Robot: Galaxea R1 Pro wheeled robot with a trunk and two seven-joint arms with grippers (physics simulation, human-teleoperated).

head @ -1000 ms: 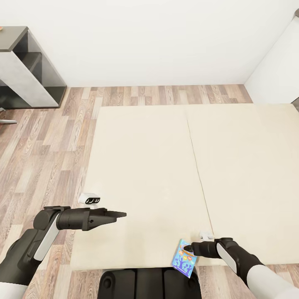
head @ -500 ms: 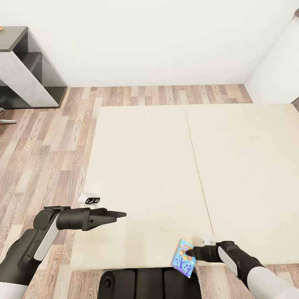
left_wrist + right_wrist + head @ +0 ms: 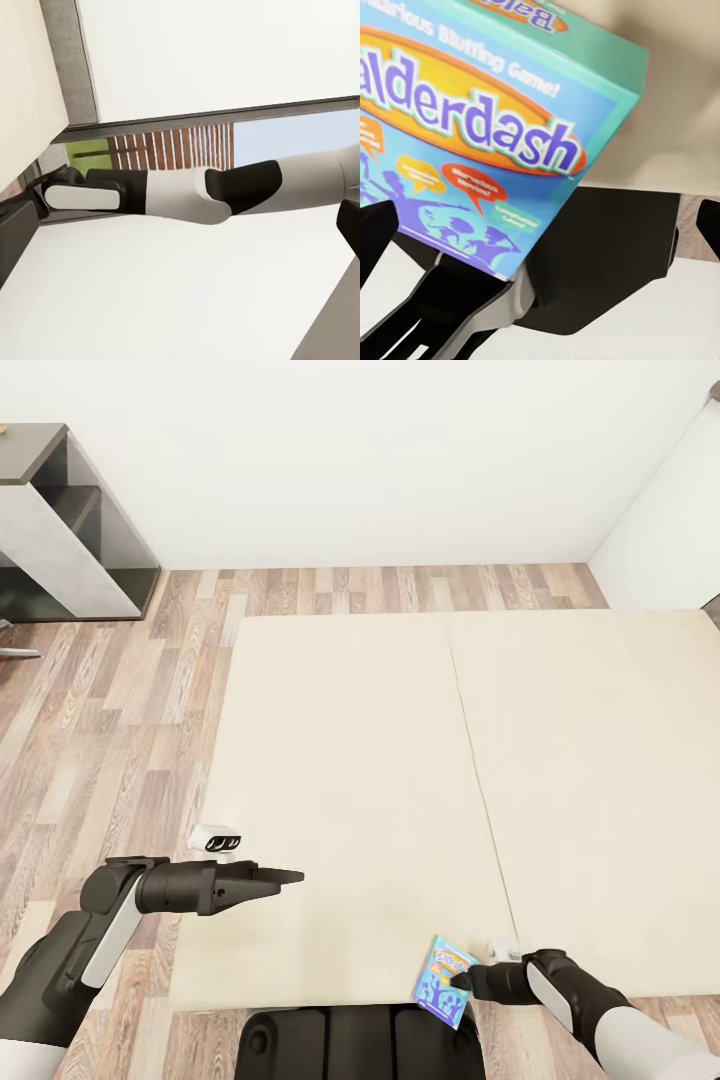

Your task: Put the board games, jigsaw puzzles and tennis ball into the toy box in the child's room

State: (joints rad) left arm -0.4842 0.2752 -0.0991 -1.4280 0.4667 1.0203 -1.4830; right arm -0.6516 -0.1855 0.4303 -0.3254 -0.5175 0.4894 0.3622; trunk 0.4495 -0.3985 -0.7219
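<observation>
Board game (image 3: 444, 980): blue/teal "Balderdash" box, sitting at the bed's near edge, tilted, one corner overhanging toward the robot base (image 3: 360, 1042). In the right wrist view the box (image 3: 487, 127) is lying across the frame with the cover facing the camera.
Right gripper (image 3: 462, 980): reaching in from the right, tip touching the box's right edge. Both dark fingers are showing at the frame edges in the right wrist view, one finger (image 3: 375, 232) on each side of the box, so the pincer is spread wide and grasping nothing.
Left gripper (image 3: 292, 877): hovering over the bed's near left part, pointing right, well apart from the box. Fingers are spread wide open, nothing between them.
Left wrist view: looking sideways at the right arm (image 3: 225, 187), white and black segments, with a wall and window behind it.
Bed (image 3: 400, 760): wide cream surface with a seam running down the middle.
Floor (image 3: 110, 710): wood planks, lying left of and beyond the bed.
Shelf (image 3: 60, 530): grey unit standing against the far wall at upper left.
White device (image 3: 214, 839): small, mounted on the left arm's wrist; can't tell what it is.
</observation>
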